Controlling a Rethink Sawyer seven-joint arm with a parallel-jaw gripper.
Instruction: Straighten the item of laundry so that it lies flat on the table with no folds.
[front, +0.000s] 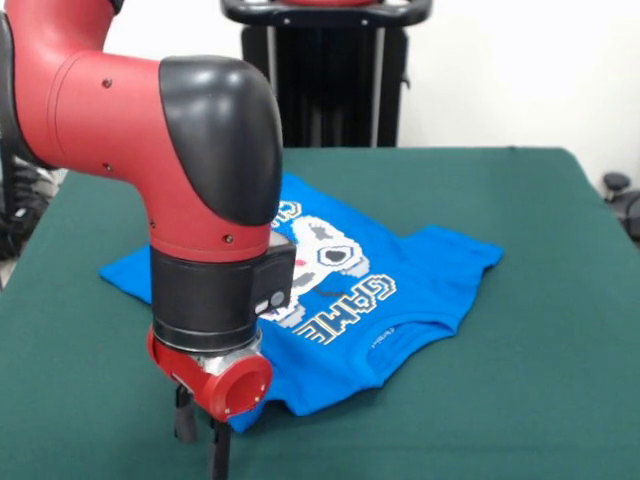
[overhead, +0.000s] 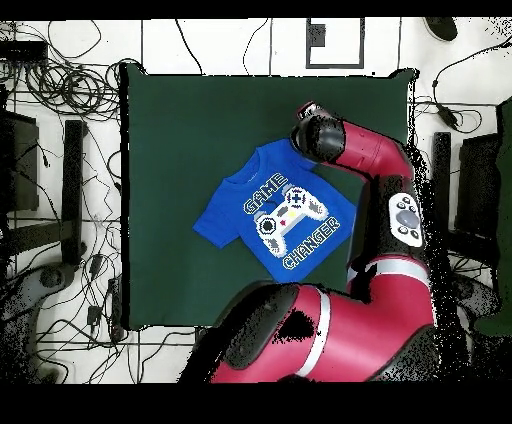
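Here the gripper (front: 203, 432), fingers apart, stands low at the shirt's (front: 400, 285) near corner, apparently positioned to tug that edge flat across the desk (front: 540, 380).

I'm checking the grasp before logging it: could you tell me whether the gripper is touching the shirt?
Cannot tell. In the front view the gripper hangs at the shirt's near corner, its tips cut off; overhead, the arm hides it.

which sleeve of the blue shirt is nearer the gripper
In the front view, the sleeve by the arm is nearer the gripper; the other sleeve lies out to the side of the T-shirt.
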